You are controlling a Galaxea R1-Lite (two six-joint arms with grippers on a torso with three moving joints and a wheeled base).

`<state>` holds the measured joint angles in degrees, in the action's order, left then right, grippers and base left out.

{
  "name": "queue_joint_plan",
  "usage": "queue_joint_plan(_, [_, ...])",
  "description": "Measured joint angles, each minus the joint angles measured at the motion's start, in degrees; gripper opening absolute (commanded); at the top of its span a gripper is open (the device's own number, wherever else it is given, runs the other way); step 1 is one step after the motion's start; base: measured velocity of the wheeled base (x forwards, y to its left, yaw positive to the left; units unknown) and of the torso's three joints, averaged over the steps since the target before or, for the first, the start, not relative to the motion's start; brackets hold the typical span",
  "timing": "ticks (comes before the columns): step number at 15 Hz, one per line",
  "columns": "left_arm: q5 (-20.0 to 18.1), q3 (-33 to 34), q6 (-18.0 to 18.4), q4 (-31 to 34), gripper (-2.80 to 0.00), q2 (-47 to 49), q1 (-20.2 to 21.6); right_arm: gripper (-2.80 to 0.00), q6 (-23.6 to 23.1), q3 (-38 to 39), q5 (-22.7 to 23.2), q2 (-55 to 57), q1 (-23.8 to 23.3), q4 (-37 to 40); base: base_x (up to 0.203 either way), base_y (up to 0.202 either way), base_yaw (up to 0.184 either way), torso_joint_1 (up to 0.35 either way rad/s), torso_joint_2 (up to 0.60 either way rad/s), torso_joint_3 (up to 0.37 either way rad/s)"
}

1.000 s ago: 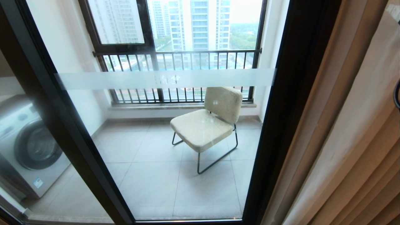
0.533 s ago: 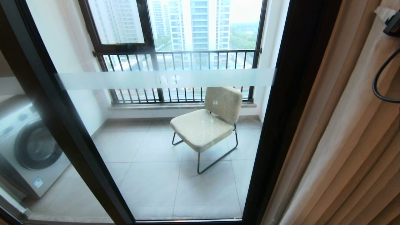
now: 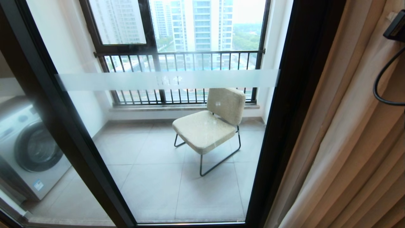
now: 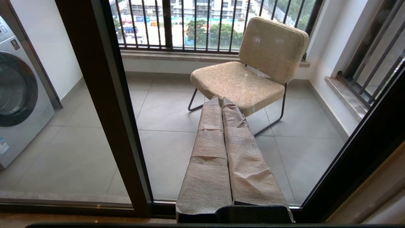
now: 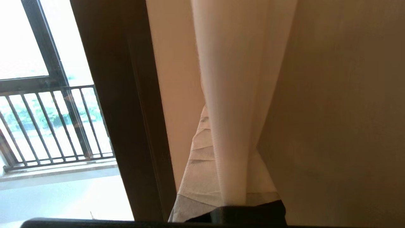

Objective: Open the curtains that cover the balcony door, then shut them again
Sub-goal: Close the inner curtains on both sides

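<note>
The curtains [image 3: 354,133] hang bunched in thick beige folds at the right side of the balcony door [image 3: 177,152], leaving its glass uncovered. Through the glass a padded chair [image 3: 210,125] stands on the tiled balcony floor, with a washing machine [image 3: 28,152] at the far left and a barred railing [image 3: 180,63] behind. The right tool [image 5: 226,190] is up against the drapes, its wrapped fingers [image 5: 202,177] pressed together on a pale fold of the curtains. In the head view only a dark piece of that arm and its cable show at the upper right edge. The left tool [image 4: 221,103] hangs low in front of the door, pointing toward the chair, its wrapped fingers together and holding nothing.
</note>
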<state>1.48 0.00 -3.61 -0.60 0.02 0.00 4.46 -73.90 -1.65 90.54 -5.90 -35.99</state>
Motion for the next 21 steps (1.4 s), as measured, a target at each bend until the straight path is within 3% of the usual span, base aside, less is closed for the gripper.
queue_joint_plan(21, [-0.02,0.00,-0.01,0.01,-2.80,0.00,0.00,-2.80,-4.56,0.92,0.11,-2.50,4.76,0.07,0.000,0.000,0.000,0.000,0.00,0.000])
